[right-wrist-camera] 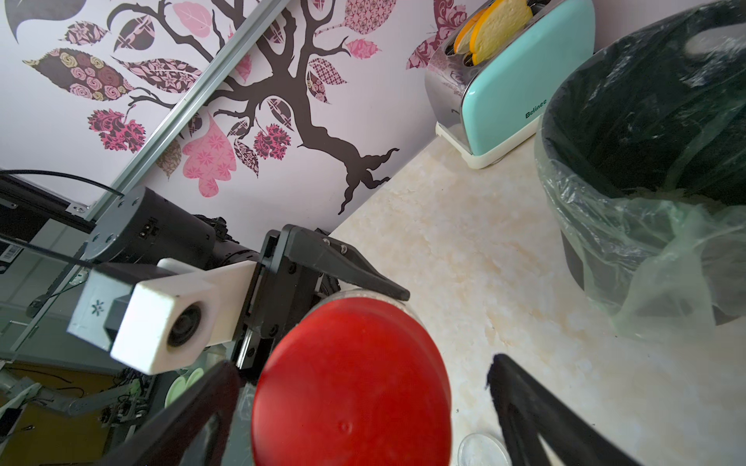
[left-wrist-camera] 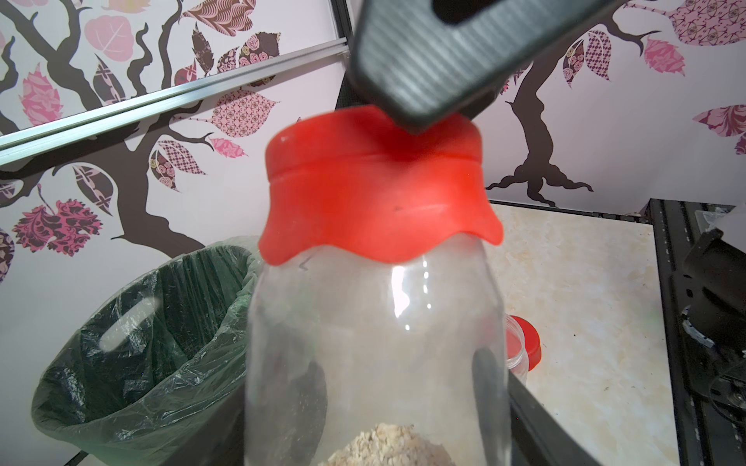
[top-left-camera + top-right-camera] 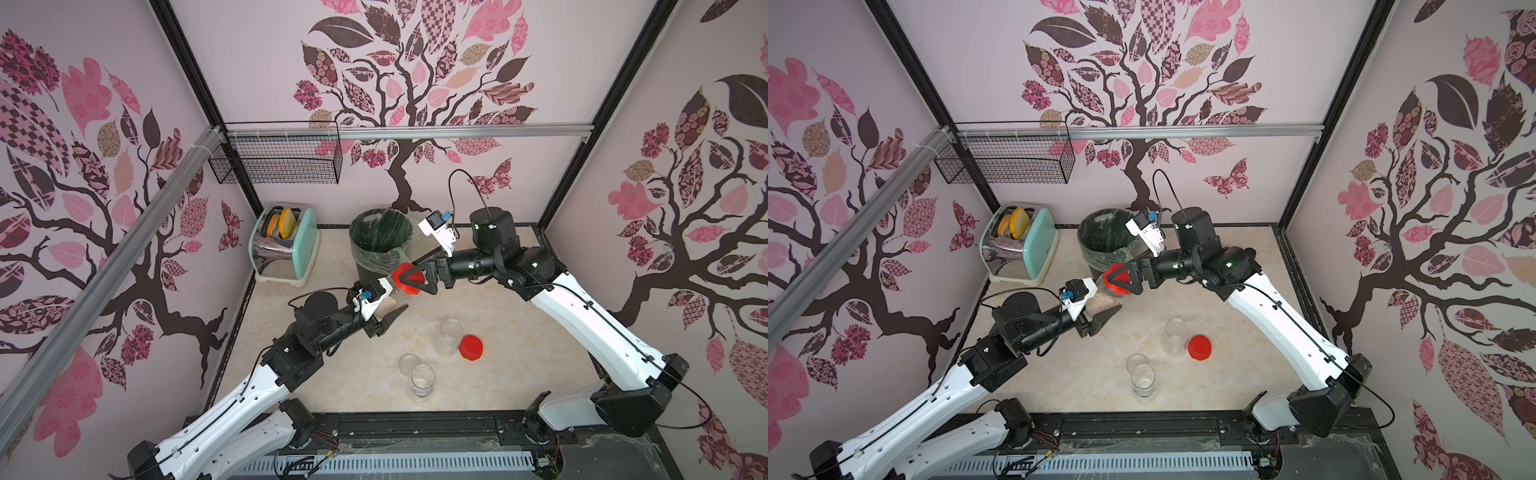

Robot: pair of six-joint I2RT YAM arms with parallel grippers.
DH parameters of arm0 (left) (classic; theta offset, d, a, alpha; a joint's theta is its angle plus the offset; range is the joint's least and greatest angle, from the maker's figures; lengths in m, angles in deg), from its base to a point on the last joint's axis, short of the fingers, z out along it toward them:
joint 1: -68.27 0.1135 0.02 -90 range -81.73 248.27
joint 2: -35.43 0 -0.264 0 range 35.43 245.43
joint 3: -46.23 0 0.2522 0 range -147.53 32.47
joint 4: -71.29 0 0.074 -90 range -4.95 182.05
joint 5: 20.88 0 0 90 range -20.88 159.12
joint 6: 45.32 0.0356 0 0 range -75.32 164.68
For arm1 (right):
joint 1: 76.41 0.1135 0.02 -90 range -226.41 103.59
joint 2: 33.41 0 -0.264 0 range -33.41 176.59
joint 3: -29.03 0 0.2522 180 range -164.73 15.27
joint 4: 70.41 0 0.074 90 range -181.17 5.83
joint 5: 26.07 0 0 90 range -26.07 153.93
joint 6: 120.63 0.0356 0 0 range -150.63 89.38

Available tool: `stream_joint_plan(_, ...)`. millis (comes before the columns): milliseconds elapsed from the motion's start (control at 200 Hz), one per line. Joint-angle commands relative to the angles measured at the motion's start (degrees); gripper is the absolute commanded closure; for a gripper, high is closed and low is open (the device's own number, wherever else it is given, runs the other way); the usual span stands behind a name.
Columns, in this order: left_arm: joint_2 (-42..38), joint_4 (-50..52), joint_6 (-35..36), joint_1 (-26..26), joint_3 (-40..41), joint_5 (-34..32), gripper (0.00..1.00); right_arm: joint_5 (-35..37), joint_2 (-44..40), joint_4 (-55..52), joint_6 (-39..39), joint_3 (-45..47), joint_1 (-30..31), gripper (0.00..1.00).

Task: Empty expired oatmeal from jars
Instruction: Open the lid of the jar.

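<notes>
Left hand (image 3: 388,312) is clamped on the held jar (image 2: 375,343): clear smooth plastic, round, tilted, up off the worktop (image 3: 332,374). Oatmeal (image 2: 387,444) is pale and flaky, in a low heap at the jar's base end, which sits between the left hand's fingers. The screw lid (image 2: 375,189) is bright red and matte with a wavy skirt. It is still on and points far-right at the right hand (image 1: 361,367).

Right hand is open, its black ribbed fingers spread either side of the screw lid. In the right wrist view one finger stands clear of the rim, with worktop showing in the gap. The other sits close to the rim; can't tell if it touches.

The bin (image 3: 360,253) is a dark round tub with a crinkly green see-through liner, just beyond the held jar at far centre.

Worktop is beige and marbled. Near centre, well apart from both hands:
- Taller jar (image 3: 451,334), clear, upright and open, with a loose red lid (image 3: 471,347) lying flat just to its right.
- Shorter jar (image 3: 422,382), clear and upright, nearer, with a clear lid (image 3: 409,362) flat just beside it.
</notes>
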Motion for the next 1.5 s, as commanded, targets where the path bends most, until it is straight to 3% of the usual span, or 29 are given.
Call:
stream_joint_plan(0, -0.6, -1.8, 0.4, 0.2, -0.3, 0.5, 0.69, -0.5, 0.1, -0.6, -1.4, -1.6, 1.0, 0.00)
stream_joint_plan(70, -0.6, -1.6, 0.4, 0.2, -0.4, 0.5, 0.69, -0.3, 0.0, -0.6, -1.9, -1.6, 1.4, 0.03)
stream_joint_plan(415, -1.1, -1.2, 0.3, 0.2, -0.1, 0.5, 0.69, -3.5, 0.3, -1.0, -5.3, -2.7, 1.5, 0.32)
stream_joint_plan(460, -1.2, -1.0, 0.1, 0.2, -0.2, 0.6, 0.69, -4.2, 0.8, -2.1, -7.0, -3.9, 1.4, 0.37)
stream_joint_plan(505, -1.3, -0.7, 0.0, 0.2, -0.1, 0.7, 0.69, -5.4, 1.6, -3.4, -9.2, -5.2, 1.1, 0.49)
stream_joint_plan(550, -1.6, -0.5, -0.6, 0.2, 0.0, 0.7, 0.69, -7.7, 2.6, -5.8, -12.7, -7.0, 0.7, 0.59)
stream_joint_plan(730, -1.9, 0.1, -2.9, 0.2, 0.6, 2.1, 0.70, -13.0, 9.2, -26.9, -39.5, -23.2, -1.0, 0.59)
stream_joint_plan(845, -2.9, 0.7, -3.3, 0.2, 1.5, 2.6, 0.70, -15.9, 11.2, -33.0, -49.6, -31.1, -2.8, 0.59)
stream_joint_plan(970, -4.1, 2.1, -3.1, 0.2, 1.7, 3.1, 0.71, -14.8, 10.7, -34.3, -56.3, -31.5, -2.9, 0.58)
stream_joint_plan(1025, -4.6, 2.4, -3.1, 0.1, 2.0, 2.7, 0.71, -12.4, 10.4, -31.3, -53.3, -31.5, -3.3, 0.56)
stream_joint_plan(1110, -5.3, 2.7, -3.0, 0.1, 1.9, 1.5, 0.70, -8.1, 8.2, -21.2, -40.1, -28.7, -5.5, 0.53)
stream_joint_plan(1250, -6.5, 2.9, -3.5, 0.2, 2.1, -1.2, 0.70, 4.4, -1.6, 1.0, -14.2, -8.3, -12.8, 0.43)
stream_joint_plan(1320, -6.6, 3.0, -4.1, 0.2, 2.2, -2.1, 0.71, 8.3, -5.5, 7.1, -3.0, 1.8, -18.3, 0.44)
stream_joint_plan(1496, -6.3, 3.3, -6.1, 0.1, 2.1, -2.6, 0.70, 20.4, -11.9, 12.3, 4.3, 23.5, -23.2, 0.41)
